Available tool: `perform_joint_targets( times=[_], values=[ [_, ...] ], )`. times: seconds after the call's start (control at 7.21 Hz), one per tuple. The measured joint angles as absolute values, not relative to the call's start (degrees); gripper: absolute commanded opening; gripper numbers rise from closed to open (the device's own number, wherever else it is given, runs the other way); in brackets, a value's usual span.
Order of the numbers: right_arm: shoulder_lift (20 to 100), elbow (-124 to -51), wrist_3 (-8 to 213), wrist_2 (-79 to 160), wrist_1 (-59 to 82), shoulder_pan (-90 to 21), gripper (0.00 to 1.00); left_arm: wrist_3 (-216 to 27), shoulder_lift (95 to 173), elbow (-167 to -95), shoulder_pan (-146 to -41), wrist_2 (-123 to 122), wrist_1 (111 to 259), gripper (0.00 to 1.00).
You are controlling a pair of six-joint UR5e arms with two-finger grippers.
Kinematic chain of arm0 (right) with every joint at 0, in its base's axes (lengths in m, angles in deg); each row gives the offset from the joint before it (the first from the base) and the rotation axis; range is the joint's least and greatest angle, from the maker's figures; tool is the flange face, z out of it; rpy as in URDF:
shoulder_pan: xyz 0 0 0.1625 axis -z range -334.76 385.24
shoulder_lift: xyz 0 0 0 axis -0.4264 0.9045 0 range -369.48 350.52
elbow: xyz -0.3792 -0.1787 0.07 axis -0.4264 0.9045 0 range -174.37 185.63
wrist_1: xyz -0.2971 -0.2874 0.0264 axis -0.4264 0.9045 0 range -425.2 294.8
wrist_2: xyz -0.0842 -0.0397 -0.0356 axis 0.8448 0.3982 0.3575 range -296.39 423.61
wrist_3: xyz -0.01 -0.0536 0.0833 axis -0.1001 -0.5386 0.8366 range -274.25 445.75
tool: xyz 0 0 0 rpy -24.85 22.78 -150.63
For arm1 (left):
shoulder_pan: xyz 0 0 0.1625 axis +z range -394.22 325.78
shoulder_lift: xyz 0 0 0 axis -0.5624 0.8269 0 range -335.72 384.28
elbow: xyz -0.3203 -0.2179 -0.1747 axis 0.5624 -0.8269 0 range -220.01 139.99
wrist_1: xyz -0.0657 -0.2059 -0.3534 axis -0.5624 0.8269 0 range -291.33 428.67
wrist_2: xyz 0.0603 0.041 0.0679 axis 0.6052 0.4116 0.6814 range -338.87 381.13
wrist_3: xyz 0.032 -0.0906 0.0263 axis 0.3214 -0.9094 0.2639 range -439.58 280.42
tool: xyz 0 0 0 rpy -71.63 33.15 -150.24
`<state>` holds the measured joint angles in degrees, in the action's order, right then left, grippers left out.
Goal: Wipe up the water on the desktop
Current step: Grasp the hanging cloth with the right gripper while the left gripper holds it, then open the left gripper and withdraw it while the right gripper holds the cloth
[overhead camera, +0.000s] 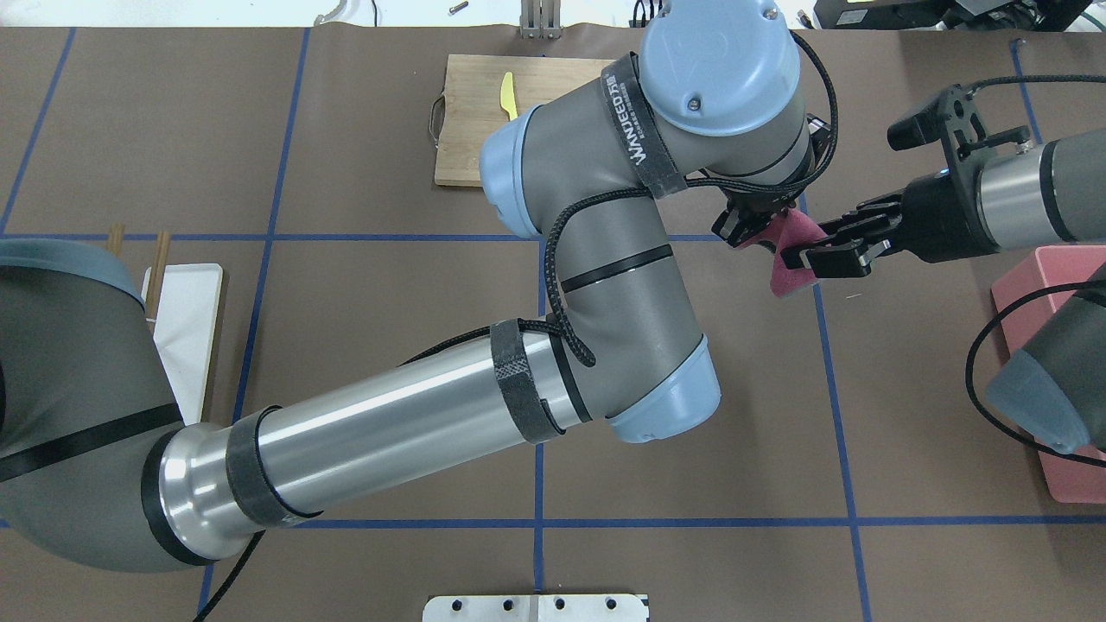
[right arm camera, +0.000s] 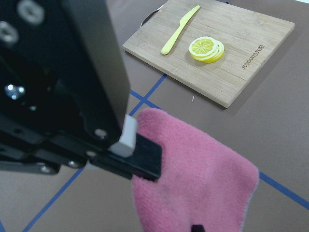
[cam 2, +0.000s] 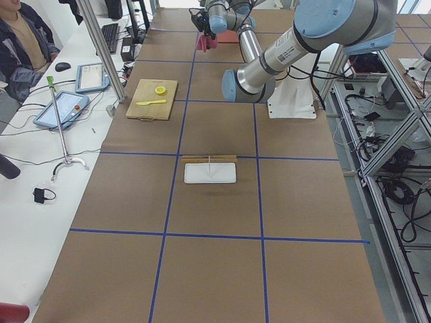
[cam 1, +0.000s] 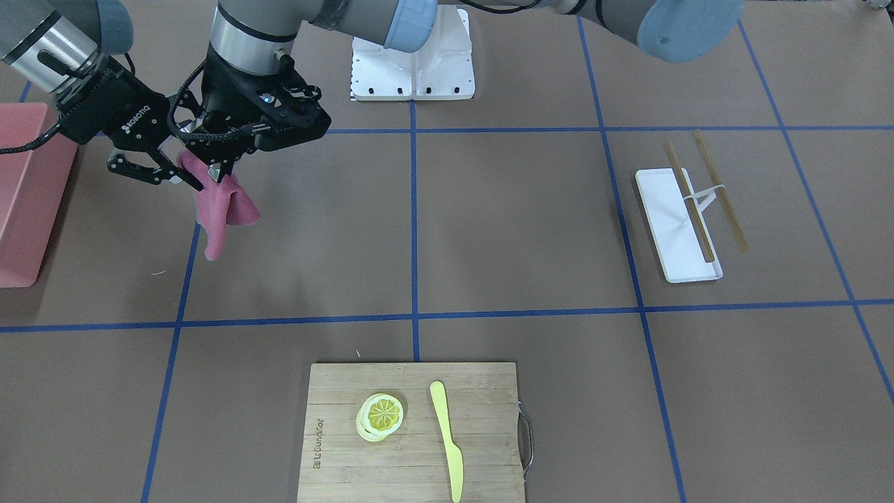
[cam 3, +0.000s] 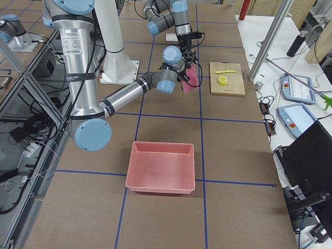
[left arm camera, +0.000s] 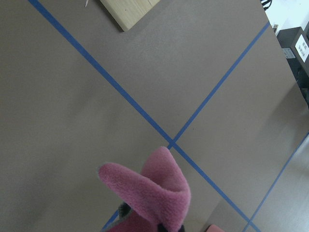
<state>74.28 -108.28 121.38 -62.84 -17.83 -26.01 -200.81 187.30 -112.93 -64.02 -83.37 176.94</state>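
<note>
A pink cloth hangs above the brown desktop with its blue tape grid. My left arm reaches across, and its gripper is shut on the cloth's top edge; the cloth also fills the bottom of the left wrist view. My right gripper is right beside it, fingers apart at the cloth's upper corner, as the overhead view shows. The right wrist view shows the cloth pinched by the left gripper's black finger. I see no water on the desktop.
A pink bin stands at the table's end beside the right arm. A bamboo cutting board carries lemon slices and a yellow knife. A white tray with two wooden bars lies on the far side.
</note>
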Motion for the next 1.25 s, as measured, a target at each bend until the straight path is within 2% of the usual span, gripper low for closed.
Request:
perform_joint_targets(
  times=[0.14, 0.42, 0.69, 1.11, 1.25],
  values=[
    [74.4, -108.4, 122.0, -62.9, -17.8, -26.1, 0.0, -200.7, 187.2, -113.0, -64.0, -83.4, 177.0, 0.0],
    [74.5, -108.6, 124.4, -62.9, -17.8, -26.1, 0.0, -199.7, 186.8, -114.1, -64.1, -83.4, 177.1, 0.97],
    [74.6, -108.5, 127.2, -62.7, -17.8, -25.9, 0.0, -197.9, 184.0, -119.1, -64.9, -83.4, 176.7, 0.98],
    [73.6, -108.5, 140.7, -57.0, -17.6, -18.3, 0.0, -197.5, 167.7, -140.6, -71.8, -86.8, 176.4, 0.98],
    [72.7, -108.4, 148.2, -50.8, -17.3, -12.2, 0.0, -197.3, 163.8, -144.4, -75.2, -91.2, 176.5, 0.98]
  ],
)
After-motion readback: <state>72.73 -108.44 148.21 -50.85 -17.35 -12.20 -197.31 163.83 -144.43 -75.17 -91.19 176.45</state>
